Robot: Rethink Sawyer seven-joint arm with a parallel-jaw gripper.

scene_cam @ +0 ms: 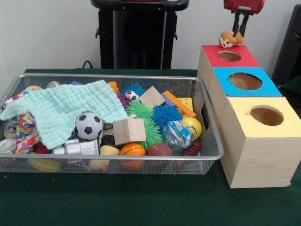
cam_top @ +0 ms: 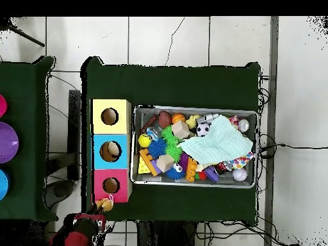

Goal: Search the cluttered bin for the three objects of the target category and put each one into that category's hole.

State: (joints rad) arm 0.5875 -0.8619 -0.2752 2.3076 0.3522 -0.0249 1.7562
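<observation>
gripper (scene_cam: 237,34) | I read its fingers pinched on small tan plush toy (scene_cam: 227,39) | held just behind red box (scene_cam: 229,56) hole, likely for dropping in | wire bin (scene_cam: 209,123) beside boxes, clutter under mint cloth (scene_cam: 61,109)

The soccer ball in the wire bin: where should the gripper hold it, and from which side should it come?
Probably from straight above, closing across the widest part of the soccer ball. It is round, so any pair of opposite sides would serve, and its top is uncovered. The green cloth lies against one side and the silver blocks sit close by, so a sideways approach looks crowded.
</observation>
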